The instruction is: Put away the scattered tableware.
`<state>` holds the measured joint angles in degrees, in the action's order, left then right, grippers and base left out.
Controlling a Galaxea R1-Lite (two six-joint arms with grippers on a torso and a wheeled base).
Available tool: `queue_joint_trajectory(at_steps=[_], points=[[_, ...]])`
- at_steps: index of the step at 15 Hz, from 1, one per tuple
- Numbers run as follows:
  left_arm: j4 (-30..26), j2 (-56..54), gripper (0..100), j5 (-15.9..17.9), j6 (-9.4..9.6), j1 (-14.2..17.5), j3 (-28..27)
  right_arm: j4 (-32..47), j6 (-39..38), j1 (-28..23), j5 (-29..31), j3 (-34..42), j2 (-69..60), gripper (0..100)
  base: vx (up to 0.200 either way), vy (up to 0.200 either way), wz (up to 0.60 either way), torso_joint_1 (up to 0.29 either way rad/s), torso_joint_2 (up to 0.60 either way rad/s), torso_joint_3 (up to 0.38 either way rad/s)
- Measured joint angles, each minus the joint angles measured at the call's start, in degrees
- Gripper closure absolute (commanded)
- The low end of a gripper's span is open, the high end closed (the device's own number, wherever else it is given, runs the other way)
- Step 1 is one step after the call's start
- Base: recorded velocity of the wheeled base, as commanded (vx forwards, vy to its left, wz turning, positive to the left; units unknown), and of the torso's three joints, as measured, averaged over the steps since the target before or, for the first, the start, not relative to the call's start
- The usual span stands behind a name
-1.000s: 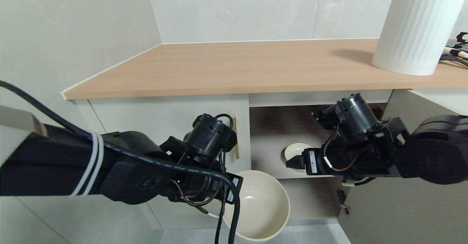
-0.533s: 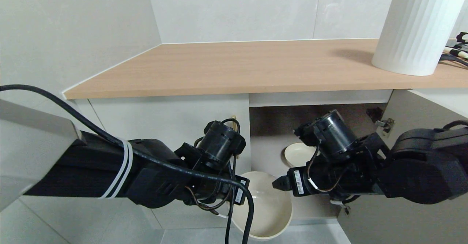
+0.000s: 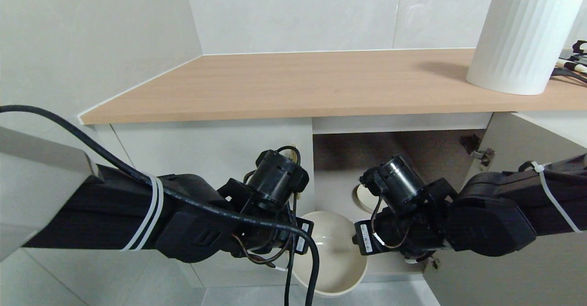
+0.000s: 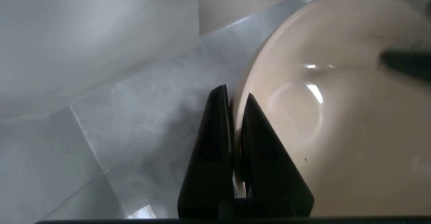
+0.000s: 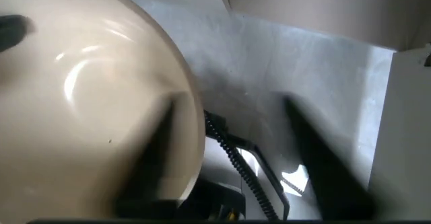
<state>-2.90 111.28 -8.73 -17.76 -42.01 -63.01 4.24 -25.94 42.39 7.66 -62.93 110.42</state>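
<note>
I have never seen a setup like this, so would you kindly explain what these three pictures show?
This is a two-armed robot at a kitchen cabinet. The wide picture is from its head camera; the other two are from its wrists. The left gripper is shut on the rim of a cream bowl, held before the open cabinet. The right gripper is open at the bowl's opposite rim. A small plate lies on the shelf inside; a white ribbed container stands on the wooden countertop.

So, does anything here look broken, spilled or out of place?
Nothing stands out. The bowl is whole and empty, its rim pinched by the left gripper in front of the open cupboard. A small plate lies on the shelf inside.
</note>
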Motion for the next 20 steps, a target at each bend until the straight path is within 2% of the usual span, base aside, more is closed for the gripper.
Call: queue_joint_trajectory(at_steps=[6, 7, 14, 20], points=[[-0.02, 0.05, 100, -0.18, 0.02, 0.00, 0.00, -1.43, 0.02, -0.02, -0.05, 0.09, 0.83, 100, 0.000, 0.000, 0.00, 0.000, 0.00, 0.000], [-0.02, 0.02, 0, -0.20, 0.02, 0.00, 0.00, -1.40, 0.02, -0.02, -0.02, 0.12, 0.85, 100, 0.000, 0.000, 0.00, 0.000, 0.00, 0.000], [-0.18, -1.05, 0, -1.34, 0.04, 0.06, 0.00, -1.07, -0.44, -1.79, 0.55, 0.52, 1.90, 100, 0.000, 0.000, 0.00, 0.000, 0.00, 0.000], [-0.18, -3.75, 0, -1.34, 0.04, 0.50, 0.09, -1.24, -0.88, -8.92, 0.57, 0.69, 2.73, 100, 0.000, 0.000, 0.00, 0.000, 0.00, 0.000]])
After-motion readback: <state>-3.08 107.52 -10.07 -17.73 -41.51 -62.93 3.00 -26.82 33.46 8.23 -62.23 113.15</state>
